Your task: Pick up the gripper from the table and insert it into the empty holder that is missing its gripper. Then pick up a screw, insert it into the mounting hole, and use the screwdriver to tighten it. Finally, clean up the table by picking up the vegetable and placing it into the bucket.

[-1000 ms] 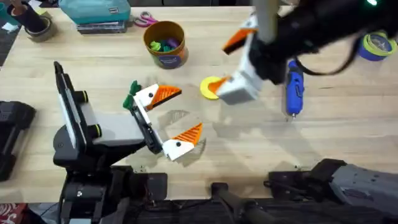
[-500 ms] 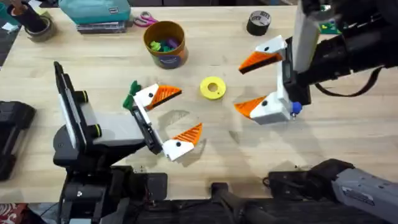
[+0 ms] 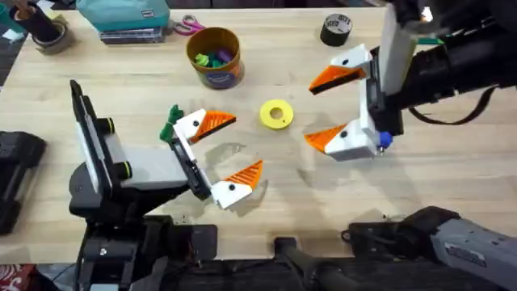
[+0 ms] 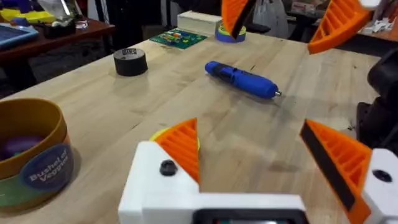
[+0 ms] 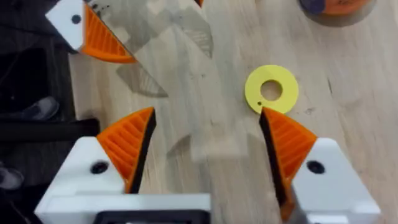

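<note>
My left gripper [image 3: 239, 146] rests open low over the table [image 3: 121, 81], nothing between its orange-tipped white fingers [image 4: 183, 149]. The dark green vegetable [image 3: 170, 126] lies right beside its far finger. My right gripper [image 3: 323, 109] hangs open and empty over the middle right, and the yellow ring [image 5: 271, 90] lies just ahead of it. The blue screwdriver [image 4: 241, 79] lies on the wood under the right gripper; overhead only its end [image 3: 385, 140] peeks out. The ochre bucket [image 3: 216, 56] stands at the back centre. The loose gripper, the empty holder and the screw are out of view.
A black tape roll [image 3: 337, 29] sits at the back right. A teal box [image 3: 125, 16], scissors [image 3: 187, 26] and another tape roll [image 3: 48, 36] line the far edge. A blue tape roll [image 4: 230, 32] lies beyond the screwdriver.
A second ago the right arm was large and blurred over the centre. It has swung right and settled over the screwdriver, and has held still for the last half second. The left arm is unmoved.
</note>
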Controlling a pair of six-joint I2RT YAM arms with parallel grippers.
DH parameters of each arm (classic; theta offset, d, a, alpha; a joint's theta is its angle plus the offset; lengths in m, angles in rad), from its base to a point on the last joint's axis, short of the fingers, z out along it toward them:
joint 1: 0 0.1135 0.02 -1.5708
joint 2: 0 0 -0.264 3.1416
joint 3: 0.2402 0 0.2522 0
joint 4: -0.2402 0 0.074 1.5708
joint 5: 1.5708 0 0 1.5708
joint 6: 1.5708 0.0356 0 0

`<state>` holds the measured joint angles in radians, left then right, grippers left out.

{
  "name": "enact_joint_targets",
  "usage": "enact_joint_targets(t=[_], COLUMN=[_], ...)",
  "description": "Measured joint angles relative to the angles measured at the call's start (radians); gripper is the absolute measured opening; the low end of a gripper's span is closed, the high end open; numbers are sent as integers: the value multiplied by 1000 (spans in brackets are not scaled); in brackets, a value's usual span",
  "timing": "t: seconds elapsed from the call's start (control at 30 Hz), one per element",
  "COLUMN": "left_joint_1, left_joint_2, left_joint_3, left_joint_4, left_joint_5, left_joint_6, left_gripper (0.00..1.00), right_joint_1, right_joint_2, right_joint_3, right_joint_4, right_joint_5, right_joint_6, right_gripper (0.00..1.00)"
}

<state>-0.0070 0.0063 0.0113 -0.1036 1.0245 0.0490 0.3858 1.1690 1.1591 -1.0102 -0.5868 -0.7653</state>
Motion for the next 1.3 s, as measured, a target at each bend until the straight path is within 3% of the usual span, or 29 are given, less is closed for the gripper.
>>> enact_joint_targets(t=[0.07,0.1,0.27,0.3,0.33,0.53,0.63,0.87,1.03,1.3], left_joint_1=[0,0,0,0,0,0,0,0,0,0], left_joint_2=[0,0,0,0,0,0,0,0,0,0], left_joint_3=[0,0,0,0,0,0,0,0,0,0], left_joint_4=[0,0,0,0,0,0,0,0,0,0], left_joint_5=[0,0,0,0,1,1,1,1,1,1], left_joint_6=[0,-2,0,5,3,3,3,3,4,4], left_gripper=[986,933,129,38,11,8,8,8,8,8], right_joint_1=[-10,-21,-81,-88,-94,-142,-207,-361,-452,-563], right_joint_2=[0,0,0,0,0,0,0,0,3,124], right_joint_3=[0,0,0,0,0,1,19,179,193,193], right_joint_4=[9,8,-20,-23,-28,-33,-50,-163,-168,-165], right_joint_5=[10,13,17,17,18,114,244,584,659,635], right_joint_6=[25,40,82,82,80,164,303,620,703,743], right_gripper=[997,997,997,997,997,997,997,997,997,996])
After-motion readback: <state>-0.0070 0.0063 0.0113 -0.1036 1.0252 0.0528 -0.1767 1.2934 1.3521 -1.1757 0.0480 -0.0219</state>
